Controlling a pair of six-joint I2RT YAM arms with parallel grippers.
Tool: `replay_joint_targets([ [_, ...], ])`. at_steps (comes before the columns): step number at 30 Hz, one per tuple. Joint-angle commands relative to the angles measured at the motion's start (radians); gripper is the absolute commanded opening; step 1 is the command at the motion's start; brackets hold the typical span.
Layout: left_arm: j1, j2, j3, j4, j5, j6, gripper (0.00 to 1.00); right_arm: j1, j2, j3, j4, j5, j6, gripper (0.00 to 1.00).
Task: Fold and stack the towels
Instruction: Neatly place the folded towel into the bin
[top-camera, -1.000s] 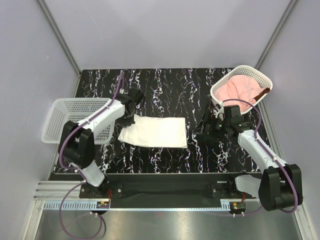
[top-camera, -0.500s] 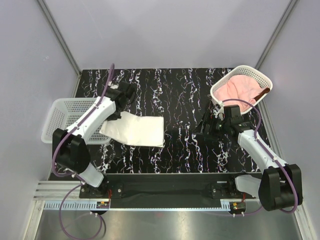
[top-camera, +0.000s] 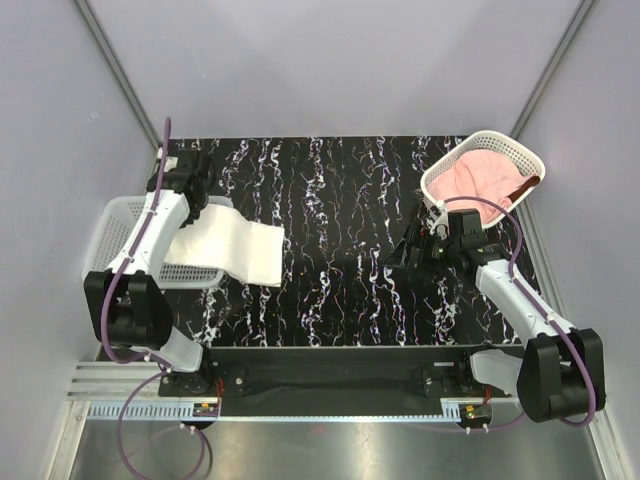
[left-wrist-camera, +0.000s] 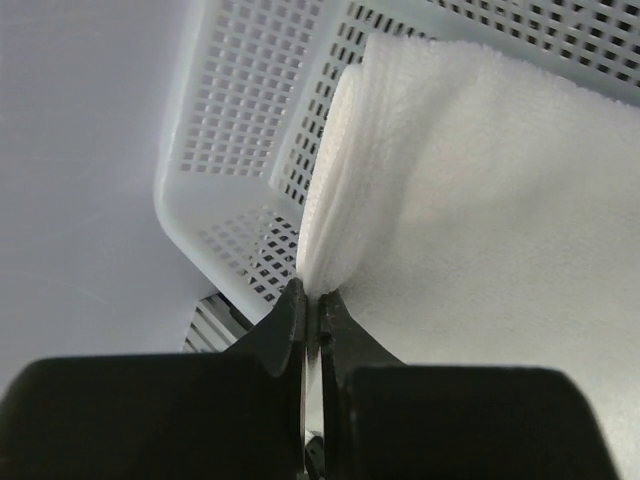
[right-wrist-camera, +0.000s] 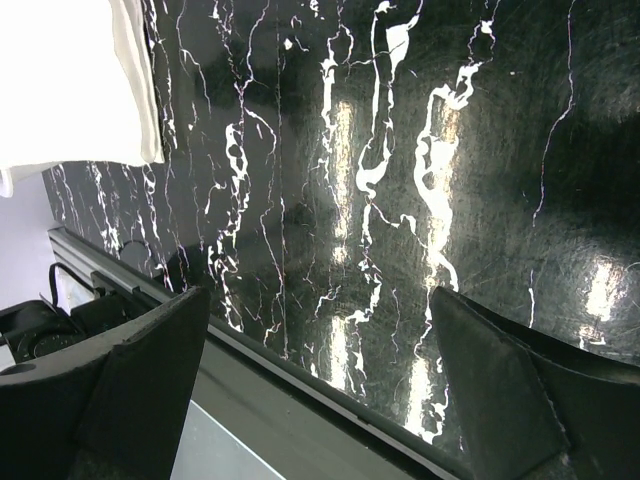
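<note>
Left end effector (left-wrist-camera: 310, 297) dragged towel (top-camera: 236, 246) over basket (top-camera: 118, 228).

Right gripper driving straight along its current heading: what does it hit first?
Probably the black marble tabletop. The right gripper has open jaws framing only that surface; the white towel lies off to one side.

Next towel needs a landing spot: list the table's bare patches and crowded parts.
Bare: the middle of the marbled table, between the white towel and the right gripper. Crowded: the left, where the left gripper holds that towel partly over the left basket; far right, the right basket with the pink towel.
</note>
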Motion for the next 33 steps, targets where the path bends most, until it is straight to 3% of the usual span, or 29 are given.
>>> replay_joint_targets([
  [1, 0.059, 0.002, 0.021, 0.070, -0.095, 0.063, 0.00, 0.001, -0.038, 0.017, 0.041, -0.030, -0.002, 1.00],
  [11, 0.214, 0.090, -0.034, 0.177, -0.136, 0.076, 0.00, 0.000, -0.086, 0.017, 0.064, -0.060, 0.001, 1.00],
  [17, 0.282, 0.160, 0.010, 0.213, -0.159, 0.072, 0.00, 0.001, -0.124, 0.016, 0.077, -0.090, 0.007, 1.00],
  [33, 0.357, 0.295, 0.081, 0.263, -0.182, 0.101, 0.00, 0.001, -0.154, 0.016, 0.089, -0.111, 0.012, 1.00],
])
